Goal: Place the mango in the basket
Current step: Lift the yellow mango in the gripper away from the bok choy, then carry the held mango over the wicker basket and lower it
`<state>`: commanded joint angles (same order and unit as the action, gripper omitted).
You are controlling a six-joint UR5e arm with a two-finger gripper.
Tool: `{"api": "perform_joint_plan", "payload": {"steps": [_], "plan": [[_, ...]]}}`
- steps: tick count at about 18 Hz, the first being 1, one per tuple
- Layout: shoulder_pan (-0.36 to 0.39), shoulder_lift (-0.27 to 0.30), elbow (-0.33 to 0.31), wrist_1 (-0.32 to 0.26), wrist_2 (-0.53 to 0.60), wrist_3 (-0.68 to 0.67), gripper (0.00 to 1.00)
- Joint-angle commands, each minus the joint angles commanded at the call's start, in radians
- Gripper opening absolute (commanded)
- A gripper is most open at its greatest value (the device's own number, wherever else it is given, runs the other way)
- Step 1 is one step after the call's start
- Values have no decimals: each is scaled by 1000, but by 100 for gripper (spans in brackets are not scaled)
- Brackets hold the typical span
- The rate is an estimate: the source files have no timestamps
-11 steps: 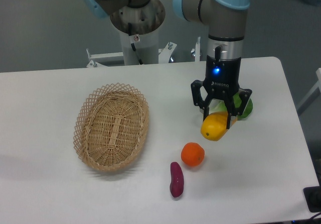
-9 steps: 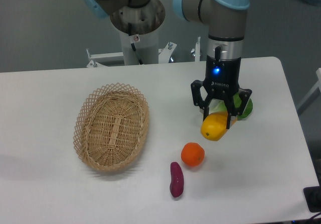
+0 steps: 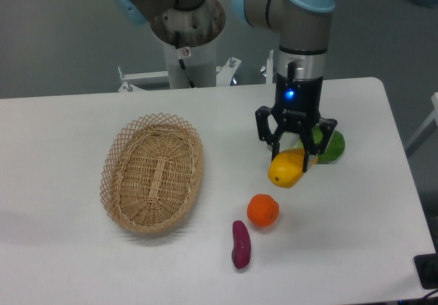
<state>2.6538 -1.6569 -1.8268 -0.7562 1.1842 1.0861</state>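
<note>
I have the claw [image 3: 294, 156] clamped on the mango [image 3: 287, 169], right of centre on the bench [image 3: 369, 236], apparently just lifted. This is the carry step: next I must swing left, well across to the basket [image 3: 152, 173], then release over it.

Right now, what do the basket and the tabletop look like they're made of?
The basket looks like woven wicker or rattan, light tan and matte: interlaced strands show across its floor, with an open lattice around the rim. The tabletop looks like a smooth white laminate or painted board with a faint sheen; no grain or texture is visible, so the core material can't be told.
</note>
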Motion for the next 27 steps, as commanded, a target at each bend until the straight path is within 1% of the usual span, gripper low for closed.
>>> {"api": "perform_joint_plan", "payload": {"steps": [3, 5, 9, 11, 16, 18, 20, 23, 25, 27], "plan": [[-15, 28, -29, -3, 3, -5, 52], [-43, 49, -43, -12, 6, -15, 52], [-93, 83, -52, -101, 21, -23, 52], [-149, 83, -52, -110, 79, -86, 52], [-323, 28, -52, -100, 233, -297, 52], [-392, -13, -51, -97, 287, -392, 52], [-445, -56, -42, -88, 331, -434, 52], [-491, -101, -38, -63, 344, -478, 52], [-526, -136, -38, -60, 353, -494, 52], [-535, -149, -38, -60, 370, -494, 52]]}}
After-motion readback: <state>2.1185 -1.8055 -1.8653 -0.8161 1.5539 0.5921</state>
